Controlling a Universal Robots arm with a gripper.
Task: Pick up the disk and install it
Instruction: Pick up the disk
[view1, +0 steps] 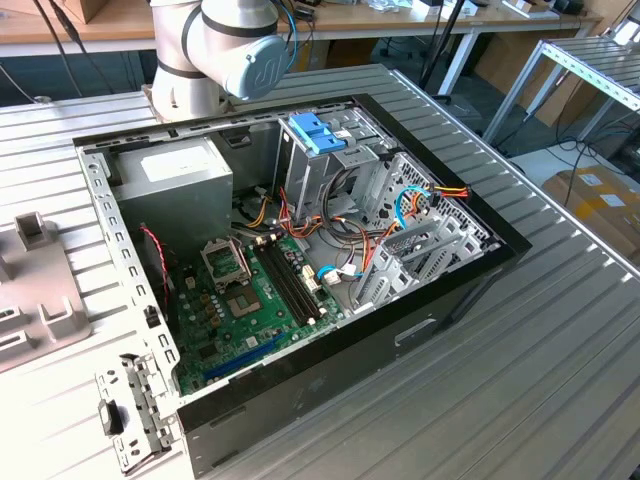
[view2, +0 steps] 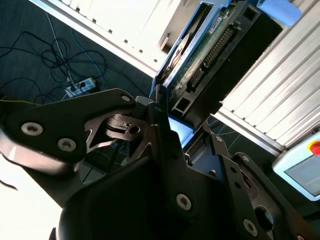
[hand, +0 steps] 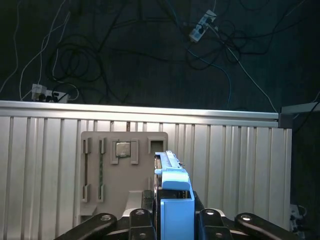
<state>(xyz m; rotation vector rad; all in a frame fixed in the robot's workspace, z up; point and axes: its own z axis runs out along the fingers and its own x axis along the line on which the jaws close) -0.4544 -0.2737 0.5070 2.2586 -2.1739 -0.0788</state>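
In both wrist views my gripper (hand: 175, 222) is shut on the disk (hand: 174, 187), a flat drive in a bright blue carrier, held on edge between the black fingers (hand: 141, 218). The second wrist view shows the disk (view2: 200, 67) from its green circuit-board side, with the blue carrier end far from the gripper (view2: 170, 127). The disk hangs in the air above the ribbed metal table (hand: 235, 160), close to a grey fixture plate (hand: 125, 170). The exterior view shows the open computer case (view1: 300, 250) with its drive cage (view1: 330, 170) at the back.
A paler blue bracket (view1: 315, 130) sits on top of the drive cage. A grey power supply box (view1: 175, 180) fills the case's back corner on the exterior view's left. Cables (view1: 420, 205) cross the cage area. Cords and power strips (hand: 200, 25) lie on the floor beyond the table edge.
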